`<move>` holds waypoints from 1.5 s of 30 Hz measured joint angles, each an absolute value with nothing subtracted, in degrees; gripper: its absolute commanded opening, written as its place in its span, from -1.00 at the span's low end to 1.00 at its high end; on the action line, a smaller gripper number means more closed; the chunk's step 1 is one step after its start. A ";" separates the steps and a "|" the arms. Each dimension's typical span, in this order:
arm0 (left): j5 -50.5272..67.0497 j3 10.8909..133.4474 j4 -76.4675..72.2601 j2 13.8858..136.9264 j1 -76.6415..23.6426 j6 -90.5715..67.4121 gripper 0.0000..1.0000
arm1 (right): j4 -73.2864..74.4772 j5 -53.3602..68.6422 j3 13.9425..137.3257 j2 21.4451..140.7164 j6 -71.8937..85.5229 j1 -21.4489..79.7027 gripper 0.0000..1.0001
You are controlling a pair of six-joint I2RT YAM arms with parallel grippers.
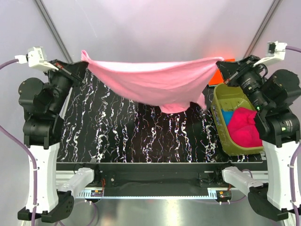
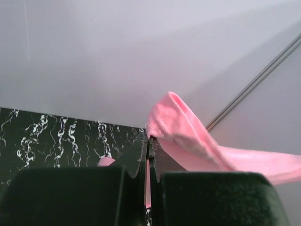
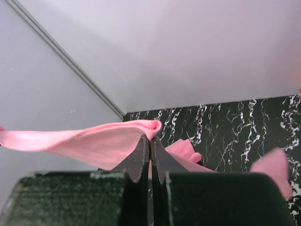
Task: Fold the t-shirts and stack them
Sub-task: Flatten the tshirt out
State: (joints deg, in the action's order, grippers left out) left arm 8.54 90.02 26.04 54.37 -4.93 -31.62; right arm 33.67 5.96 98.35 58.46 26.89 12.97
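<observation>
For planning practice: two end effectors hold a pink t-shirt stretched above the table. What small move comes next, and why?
Probably lower the left end effector and right end effector together: the pink t-shirt sags in mid-air, needing the table for folding.

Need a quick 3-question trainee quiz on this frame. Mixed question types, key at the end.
1. True or false: the light pink t-shirt is folded and lying flat.
2. What is in the olive-green tub? A) the magenta t-shirt and the blue t-shirt; B) only the light pink one; C) nothing.
3. Fill in: the light pink t-shirt is clamped by ___ gripper(s).

Key
1. False. It hangs stretched between the left gripper and the right gripper.
2. A.
3. Two; both are shut on the fabric.
</observation>
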 measured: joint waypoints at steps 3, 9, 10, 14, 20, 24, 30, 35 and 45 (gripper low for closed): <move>8.54 87.59 26.59 54.02 -4.93 -31.81 -1.00 | 33.69 7.22 96.60 59.29 27.27 12.97 -1.00; 8.64 85.08 26.76 62.37 -4.91 -32.03 -1.00 | 32.53 8.27 94.11 65.93 25.58 12.97 -1.00; 8.84 85.36 25.98 65.10 -4.91 -32.08 -1.00 | 31.75 8.21 93.97 67.77 24.99 12.97 -1.00; 10.52 90.32 23.66 80.90 -4.91 -33.19 -1.00 | 29.76 6.57 95.85 78.48 21.52 12.95 -1.00; 13.10 105.27 24.51 99.29 -4.67 -35.59 -1.00 | 33.69 3.49 111.81 92.31 16.75 12.75 -1.00; 13.37 114.21 23.97 98.87 -4.47 -35.94 -1.00 | 35.27 1.87 118.61 90.87 14.44 12.73 -1.00; 13.43 114.50 21.74 85.19 -4.45 -35.77 -1.00 | 36.67 2.39 118.91 79.48 13.91 12.62 -1.00; 8.25 109.23 22.70 67.40 -4.43 -32.67 -1.00 | 36.32 11.55 114.78 66.89 15.97 12.53 -1.00; 1.32 109.91 27.62 48.10 -4.40 -29.69 -1.00 | 26.09 28.67 99.18 50.26 29.85 12.53 -1.00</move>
